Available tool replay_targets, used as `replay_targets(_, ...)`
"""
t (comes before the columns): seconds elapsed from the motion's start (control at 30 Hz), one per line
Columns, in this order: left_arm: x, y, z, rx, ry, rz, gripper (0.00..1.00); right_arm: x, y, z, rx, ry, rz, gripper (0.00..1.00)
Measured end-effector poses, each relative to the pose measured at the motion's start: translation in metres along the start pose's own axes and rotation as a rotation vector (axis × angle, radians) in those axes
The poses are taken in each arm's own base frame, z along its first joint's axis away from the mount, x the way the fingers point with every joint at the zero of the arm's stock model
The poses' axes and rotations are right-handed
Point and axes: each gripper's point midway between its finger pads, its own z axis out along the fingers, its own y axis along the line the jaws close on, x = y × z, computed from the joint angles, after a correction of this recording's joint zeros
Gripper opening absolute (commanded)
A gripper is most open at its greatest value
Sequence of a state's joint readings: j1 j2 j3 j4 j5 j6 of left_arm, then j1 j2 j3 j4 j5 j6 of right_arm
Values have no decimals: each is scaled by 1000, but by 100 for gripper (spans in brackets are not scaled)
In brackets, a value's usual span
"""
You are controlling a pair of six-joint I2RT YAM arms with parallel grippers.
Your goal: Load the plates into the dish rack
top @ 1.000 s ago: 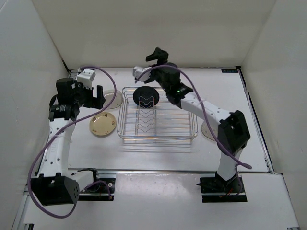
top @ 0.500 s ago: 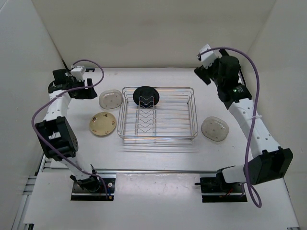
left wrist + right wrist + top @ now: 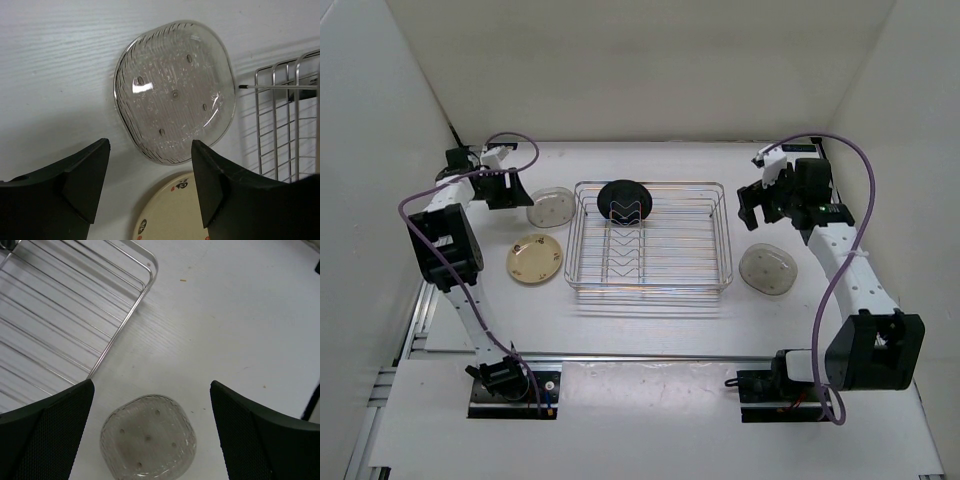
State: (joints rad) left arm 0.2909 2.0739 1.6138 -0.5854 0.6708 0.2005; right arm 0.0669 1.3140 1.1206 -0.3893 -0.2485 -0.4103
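Left gripper (image 3: 150,167): fingers spread, empty, above ribbed translucent glass plate (image 3: 175,92) lying beside silver wire dish rack (image 3: 692,250). Right gripper (image 3: 150,400): wide open, empty, over second ribbed plate (image 3: 148,440). Glossy black round plate (image 3: 625,200) stands in the rack's dividers.

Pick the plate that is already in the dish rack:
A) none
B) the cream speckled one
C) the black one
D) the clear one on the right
C: the black plate sits inside the far end of the dish rack.
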Motion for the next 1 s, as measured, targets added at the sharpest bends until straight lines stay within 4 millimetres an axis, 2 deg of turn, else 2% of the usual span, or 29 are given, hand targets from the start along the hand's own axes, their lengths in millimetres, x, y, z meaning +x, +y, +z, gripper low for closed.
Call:
replay_targets(0.13,22,6,14,23,64,-52,73,7,11,1,-56,-3,34,100)
replay_targets(0.2,26,7,18,28,81,-62,72,8,13,1,-74,-6,42,100)
replay_targets(0.57,21,18,22,3,92,-44,69,6,25,-4,-143,-43,64,100)
replay_targets(0.77,21,25,31,-29,111,-37,68,7,26,-6,-160,-51,73,100)
replay_targets(0.9,29,21,44,-26,142,-34,68,7,26,-7,-164,-57,77,100)
replay_targets(1.0,26,15,49,-26,147,-19,68,9,30,-10,-174,-60,78,100)
